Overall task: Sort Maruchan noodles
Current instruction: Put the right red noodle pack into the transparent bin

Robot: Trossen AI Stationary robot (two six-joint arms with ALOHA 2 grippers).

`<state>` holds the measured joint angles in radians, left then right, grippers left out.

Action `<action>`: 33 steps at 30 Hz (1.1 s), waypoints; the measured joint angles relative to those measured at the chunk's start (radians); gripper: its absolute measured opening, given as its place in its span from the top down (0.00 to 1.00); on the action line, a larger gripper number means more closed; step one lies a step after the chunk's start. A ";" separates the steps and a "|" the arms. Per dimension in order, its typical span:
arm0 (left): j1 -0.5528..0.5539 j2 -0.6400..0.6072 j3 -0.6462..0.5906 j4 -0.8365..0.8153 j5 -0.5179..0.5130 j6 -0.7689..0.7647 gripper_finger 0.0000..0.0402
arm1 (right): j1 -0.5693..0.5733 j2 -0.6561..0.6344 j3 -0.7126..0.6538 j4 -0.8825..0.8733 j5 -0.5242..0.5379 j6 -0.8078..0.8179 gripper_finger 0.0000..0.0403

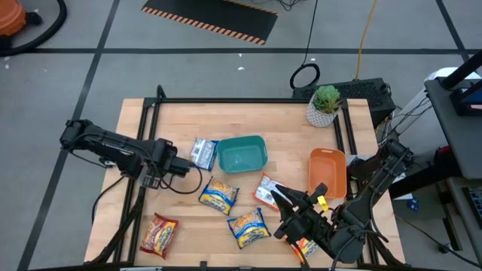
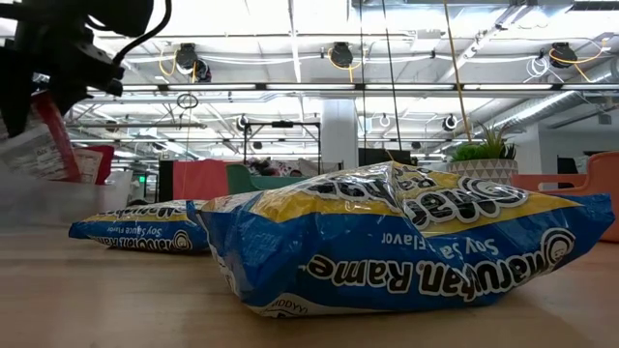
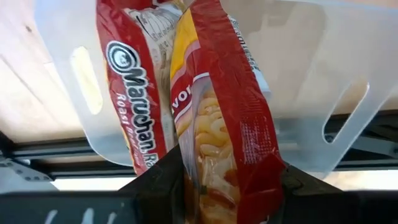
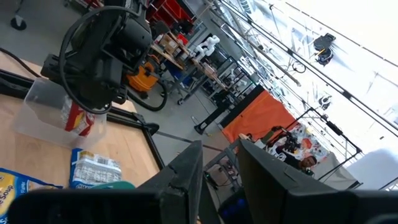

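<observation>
Clamped between my left pincer's (image 3: 211,180) two dark fingers is a crinkly dark red plastic Maruchan packet (image 3: 214,112), hanging over a clear plastic bin (image 3: 311,81) at the table's left side. Right pincer (image 4: 217,174) is raised at the near right corner, narrowly parted; whether it grasps anything I cannot tell. On the light wooden tabletop (image 1: 286,120): blue-and-yellow packets (image 1: 218,196) near the middle, another red packet (image 1: 157,233) at near left, a white-and-blue packet (image 1: 202,153) touching the teal rectangular bin (image 1: 242,153), with an orange tray (image 1: 327,170) further right.

Floor (image 1: 75,45): grey, dark taped lines | hazard-striped mat (image 1: 211,19) | ceiling strip lights (image 2: 319,87) | wooden bench (image 1: 226,113)
</observation>
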<state>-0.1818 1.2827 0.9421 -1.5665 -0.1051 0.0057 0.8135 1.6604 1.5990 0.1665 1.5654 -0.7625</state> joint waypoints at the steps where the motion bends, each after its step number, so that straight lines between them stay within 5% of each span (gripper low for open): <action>1: 0.000 0.000 0.000 0.000 -0.003 -0.001 0.68 | 0.000 0.000 0.000 0.000 0.000 0.003 0.76; 20: 0.000 0.000 0.000 -0.008 -0.072 -0.020 0.38 | 0.000 0.000 0.000 0.000 0.000 0.010 0.76; 27: 0.000 0.000 0.001 -0.006 -0.133 0.092 0.43 | 0.000 0.000 0.000 0.000 0.000 0.010 0.76; 33: 0.000 0.000 0.002 -0.005 -0.108 0.153 0.65 | 0.000 0.000 0.000 0.000 0.000 0.010 0.76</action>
<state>-0.1822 1.2827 0.9436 -1.5719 -0.2127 0.1583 0.8135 1.6604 1.5990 0.1665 1.5658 -0.7525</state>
